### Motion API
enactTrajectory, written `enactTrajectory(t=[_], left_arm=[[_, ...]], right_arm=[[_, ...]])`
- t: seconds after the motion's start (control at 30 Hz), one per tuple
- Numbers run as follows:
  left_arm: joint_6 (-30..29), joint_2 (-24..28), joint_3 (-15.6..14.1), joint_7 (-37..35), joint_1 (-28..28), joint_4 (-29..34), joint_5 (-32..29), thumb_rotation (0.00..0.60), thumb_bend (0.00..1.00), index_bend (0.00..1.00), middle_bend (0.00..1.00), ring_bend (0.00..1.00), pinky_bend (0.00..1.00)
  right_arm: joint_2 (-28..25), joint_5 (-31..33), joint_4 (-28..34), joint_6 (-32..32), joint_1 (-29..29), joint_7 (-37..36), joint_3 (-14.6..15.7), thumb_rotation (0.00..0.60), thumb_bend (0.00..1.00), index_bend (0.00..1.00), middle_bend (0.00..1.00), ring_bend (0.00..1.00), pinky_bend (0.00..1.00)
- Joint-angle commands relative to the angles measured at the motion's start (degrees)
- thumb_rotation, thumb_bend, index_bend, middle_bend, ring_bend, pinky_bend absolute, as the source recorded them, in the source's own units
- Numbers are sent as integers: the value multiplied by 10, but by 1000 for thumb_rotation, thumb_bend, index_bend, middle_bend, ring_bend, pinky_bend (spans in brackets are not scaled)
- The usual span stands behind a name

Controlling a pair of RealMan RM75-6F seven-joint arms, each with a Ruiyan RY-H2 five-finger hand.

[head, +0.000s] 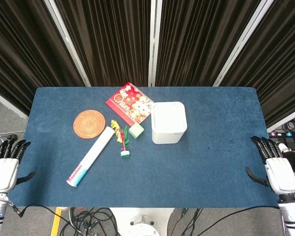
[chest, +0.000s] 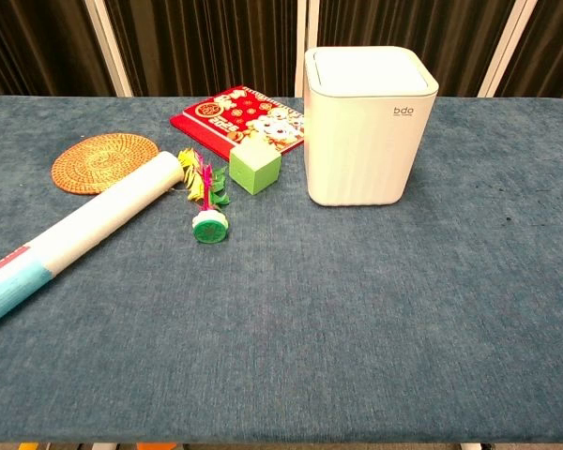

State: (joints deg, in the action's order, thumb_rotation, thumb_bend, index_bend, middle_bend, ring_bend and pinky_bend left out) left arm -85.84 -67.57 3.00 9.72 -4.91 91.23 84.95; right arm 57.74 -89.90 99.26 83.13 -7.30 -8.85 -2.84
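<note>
Black-fingered and white-backed, the left hand (head: 4, 169) hung just off the table's near left corner, fingers spread and straight, holding nothing and touching nothing. The right hand (head: 277, 169) sat the same way off the near right corner, fingers apart and unclenched, also empty. Only the head view showed them.

Nearest the left hand lay a white rolled tube (head: 90, 157) with a teal and red end, slanting away from that hand toward the table's middle. Left of its far end sat a round woven coaster (head: 89, 123). Just past the tube on the side away from the left hand lay a feathered shuttlecock (head: 122, 140) with a green base, and close beside that a small green cube (head: 135, 130). A red printed booklet (head: 130, 103) lay flat farther out, behind the cube.

A white lidded bin (head: 168, 122) stood upright about midway between the two hands, toward the far side, its corner close to the booklet. Between the right hand and the bin there was only bare cloth.

Blue felt-like cloth covered the table (head: 211, 162). Dark pleated curtains (head: 113, 39) with pale upright strips closed the room behind it, and cables (head: 88, 219) trailed on the floor beneath the near edge.
</note>
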Motion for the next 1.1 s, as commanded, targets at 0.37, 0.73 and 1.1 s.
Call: enactTrajectory(t=[0.37,0.73,1.1], left_arm=[[-2,1,-1,-1,0,3,2,600,0,146,113,23,20],[0,4,2,3,-6,6,6,600,0,146,113,22,20],[8,4,1,-13,-4,-10,-7,600,0,146,113,22,20]], right_arm=[[-12,-27,4,-28,-31,3,-6,600,232,30,60,0,0],[-14,3,25,-261,-231,9,-82,600,233,153,133,0,0],[90,118,-40,-419,-375,83,-117,600,233,215,165,0,0]])
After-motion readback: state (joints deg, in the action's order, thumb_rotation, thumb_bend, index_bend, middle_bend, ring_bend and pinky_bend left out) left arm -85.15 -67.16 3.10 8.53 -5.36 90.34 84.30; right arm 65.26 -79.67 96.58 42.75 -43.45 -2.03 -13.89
